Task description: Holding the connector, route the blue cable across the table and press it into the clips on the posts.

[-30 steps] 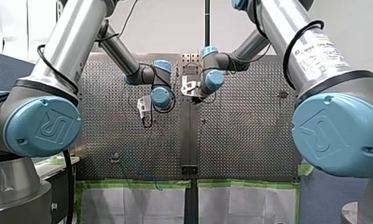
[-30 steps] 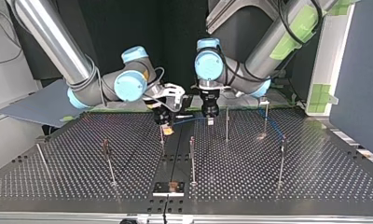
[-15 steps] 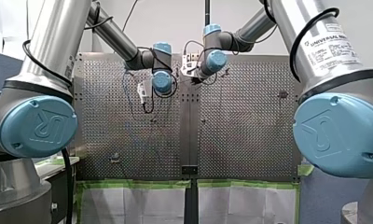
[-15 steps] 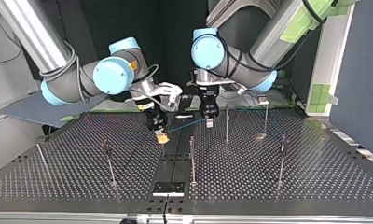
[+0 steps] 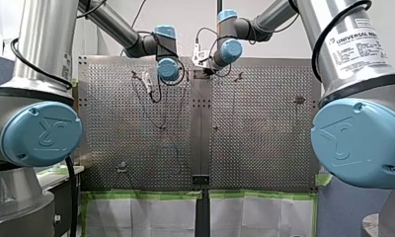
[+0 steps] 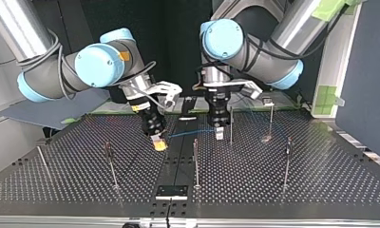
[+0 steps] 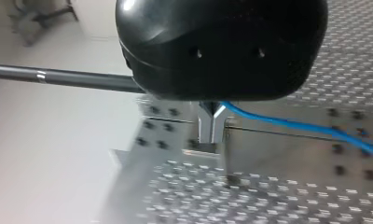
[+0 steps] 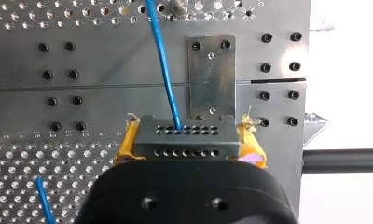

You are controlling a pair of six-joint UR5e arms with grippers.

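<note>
My right gripper (image 6: 158, 143) was clamped by its yellow pads (image 8: 125, 143) on the connector (image 8: 184, 139), its long axis spanning the jaws, holed face pointing ahead. The blue cable (image 8: 163, 65) ran straight out ahead to my left gripper (image 7: 211, 133), jaws closed on it, above the perforated table (image 6: 283, 199); a dark backdrop (image 6: 178, 28) stood beyond.

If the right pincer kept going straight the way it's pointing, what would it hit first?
Most likely the table: the right pincer, shut on the connector, points down at its solid middle strip, beside a small bolted plate. Only the blue cable leaving the connector runs ahead of it. Depth is unclear.
</note>
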